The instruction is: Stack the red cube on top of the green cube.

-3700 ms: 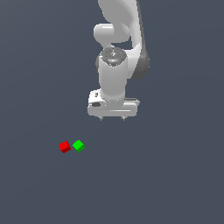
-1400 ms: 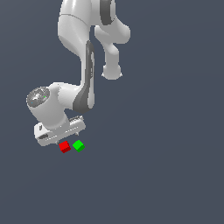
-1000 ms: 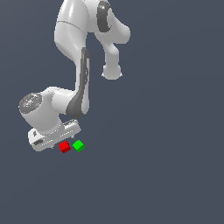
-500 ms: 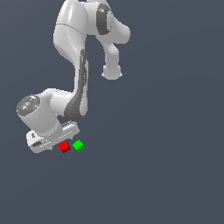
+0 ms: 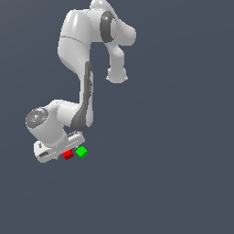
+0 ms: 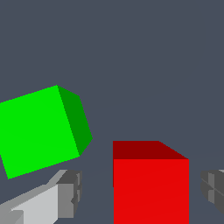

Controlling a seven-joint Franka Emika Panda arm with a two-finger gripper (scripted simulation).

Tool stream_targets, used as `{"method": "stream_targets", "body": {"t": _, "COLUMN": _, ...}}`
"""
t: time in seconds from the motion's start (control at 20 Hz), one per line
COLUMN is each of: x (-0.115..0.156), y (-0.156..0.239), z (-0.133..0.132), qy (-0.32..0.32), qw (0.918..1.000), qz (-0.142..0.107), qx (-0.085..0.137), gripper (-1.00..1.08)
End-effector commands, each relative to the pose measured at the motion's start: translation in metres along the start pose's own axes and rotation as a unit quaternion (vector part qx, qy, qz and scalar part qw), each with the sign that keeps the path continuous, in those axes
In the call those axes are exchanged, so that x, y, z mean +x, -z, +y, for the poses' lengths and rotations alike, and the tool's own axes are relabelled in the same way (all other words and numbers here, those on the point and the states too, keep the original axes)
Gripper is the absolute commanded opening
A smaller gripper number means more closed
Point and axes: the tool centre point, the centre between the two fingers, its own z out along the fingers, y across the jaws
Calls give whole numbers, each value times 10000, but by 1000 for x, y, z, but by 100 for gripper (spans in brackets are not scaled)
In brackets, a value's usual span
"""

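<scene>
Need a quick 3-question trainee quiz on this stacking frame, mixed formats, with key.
1. True or false: in the wrist view, the red cube sits between the two fingers of the gripper, with a gap on each side.
2. Multiple choice: in the exterior view, the green cube lies where relative to the red cube? A) on top of it B) beside it, toward that view's right C) under the gripper body
3. Fill in: the cube not between the fingers is the ____ one.

Key: 1 true; 2 B; 3 green.
</scene>
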Motion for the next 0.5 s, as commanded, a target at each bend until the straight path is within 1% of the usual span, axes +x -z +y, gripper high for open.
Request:
{"method": "stream_targets", "body": {"t": 0.0, "x": 0, "y": -10, "z": 0, "qy": 3, "qw": 10000, "qz": 2, "qx": -3, "gripper": 100}}
{"method": "stream_targets", "body": {"t": 0.3, "x": 1, "y": -12, "z": 1, "qy": 3, "qw": 10000, "qz": 2, "qx": -3, "gripper": 100}}
{"method": "stream_targets", "body": {"t": 0.35, "x": 1, "y": -12, "z": 1, "qy": 3, "qw": 10000, "qz": 2, "qx": -3, "gripper": -100}}
{"method": "stream_targets", "body": {"t": 0.45, "x": 1, "y": -12, "z": 1, "qy": 3, "qw": 10000, "qz": 2, "qx": -3, "gripper": -100}}
